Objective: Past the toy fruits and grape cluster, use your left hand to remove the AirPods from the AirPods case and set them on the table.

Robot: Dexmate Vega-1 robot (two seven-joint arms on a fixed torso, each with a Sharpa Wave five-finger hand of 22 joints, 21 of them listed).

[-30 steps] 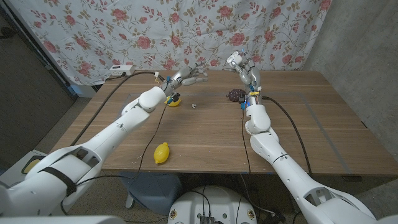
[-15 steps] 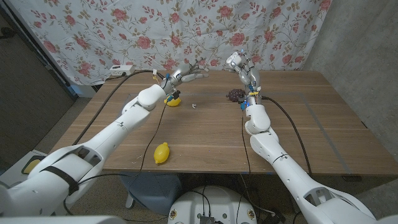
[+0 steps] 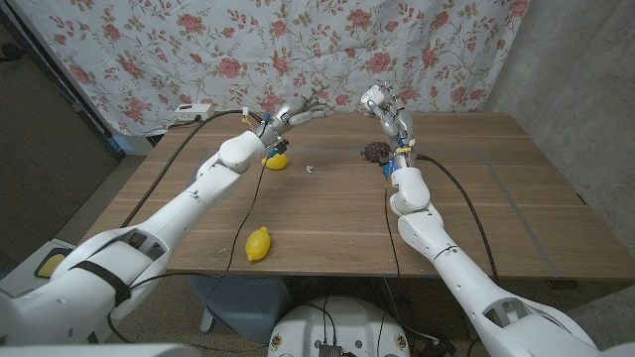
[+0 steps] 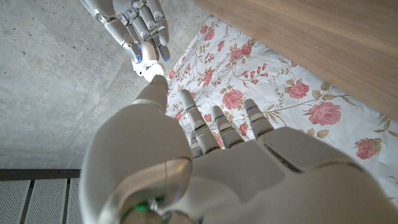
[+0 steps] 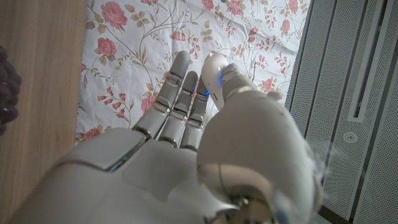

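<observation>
AirPods case [image 3: 374, 96] in right hand [image 3: 383, 103] (left hand [image 3: 297, 112] apart).

Brown wood-grain table [image 3: 327, 213]; yellow lemon [image 3: 258, 243] near left, second yellow fruit [image 3: 277, 161] far left; dark purple grapes [image 3: 374, 151]; white curtain [image 3: 248, 50] with pink roses; grey wall [image 3: 575, 59] right.
</observation>
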